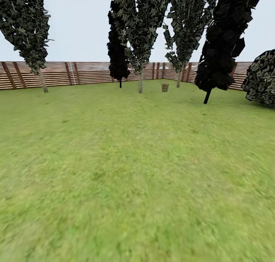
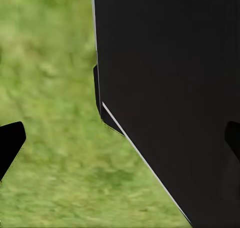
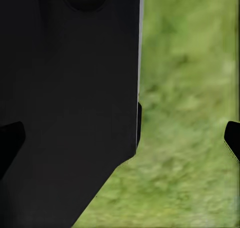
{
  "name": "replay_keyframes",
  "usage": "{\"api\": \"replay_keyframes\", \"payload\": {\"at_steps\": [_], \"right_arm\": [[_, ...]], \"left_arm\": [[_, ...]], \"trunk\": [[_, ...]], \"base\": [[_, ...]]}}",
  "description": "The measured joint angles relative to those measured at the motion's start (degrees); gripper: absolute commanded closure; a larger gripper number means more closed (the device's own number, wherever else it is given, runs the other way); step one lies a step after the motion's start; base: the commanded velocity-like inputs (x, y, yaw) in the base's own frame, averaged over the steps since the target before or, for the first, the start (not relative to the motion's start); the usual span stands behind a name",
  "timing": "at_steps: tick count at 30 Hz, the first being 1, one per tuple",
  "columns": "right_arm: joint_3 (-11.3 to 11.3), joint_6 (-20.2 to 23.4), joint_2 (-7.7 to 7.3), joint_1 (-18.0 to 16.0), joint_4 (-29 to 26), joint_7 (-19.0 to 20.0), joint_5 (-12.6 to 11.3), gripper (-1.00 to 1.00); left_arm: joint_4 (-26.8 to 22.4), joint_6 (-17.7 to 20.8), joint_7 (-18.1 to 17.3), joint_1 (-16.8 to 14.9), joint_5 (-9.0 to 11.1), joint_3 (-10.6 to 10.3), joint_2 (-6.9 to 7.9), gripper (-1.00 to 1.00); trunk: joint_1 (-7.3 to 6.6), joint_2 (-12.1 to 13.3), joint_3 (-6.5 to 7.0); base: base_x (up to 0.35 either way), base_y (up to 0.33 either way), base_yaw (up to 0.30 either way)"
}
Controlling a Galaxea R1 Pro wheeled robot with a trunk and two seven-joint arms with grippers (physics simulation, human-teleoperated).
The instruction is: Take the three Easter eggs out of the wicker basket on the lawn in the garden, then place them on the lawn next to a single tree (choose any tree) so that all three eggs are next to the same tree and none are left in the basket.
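robot faces a long crossing to the basket

the wicker basket [image 1: 165, 87] stands far off on the lawn [image 1: 137, 170], between two pale-trunked trees before the slatted fence [image 1: 57, 74], with the straight-trunked tree [image 1: 140, 82] just to its left. it is too small to tell whether the easter eggs lie inside it; none shows on the grass. judged from this, the job has hardly begun: the approach, the three lifts and the placing by one tree all remain. an all-black tree [image 1: 208, 95] leans to the right of the basket.

the head view gives the whole garden; the wrist views give close, blurred grass and the robot's dark body [image 2: 170, 88]. there the left gripper [image 2: 122, 138] and right gripper [image 3: 122, 138] show dark fingertips [image 2: 10, 140] at opposite edges, so both pairs of jaws stand released, holding nothing.
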Motion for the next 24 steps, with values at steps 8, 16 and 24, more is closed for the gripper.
{"api": "replay_keyframes", "payload": {"at_steps": [8, 16, 24], "right_arm": [[0.0, 0.0, 0.0, 0.0, 0.0, 0.0, 0.0, -1.0], [0.0, 0.0, 0.0, 0.0, 0.0, 0.0, 0.0, -1.0], [0.0, 0.0, 0.0, 0.0, 0.0, 0.0, 0.0, -1.0]], "left_arm": [[0.0, 0.0, 0.0, 0.0, 0.0, 0.0, 0.0, -1.0], [0.0, 0.0, 0.0, 0.0, 0.0, 0.0, 0.0, -1.0], [0.0, 0.0, 0.0, 0.0, 0.0, 0.0, 0.0, -1.0]], "trunk": [[0.0, 0.0, 0.0], [0.0, 0.0, 0.0], [0.0, 0.0, 0.0]], "base": [[0.33, 0.0, 0.0], [0.33, 0.0, 0.0], [0.33, 0.0, 0.0]]}}
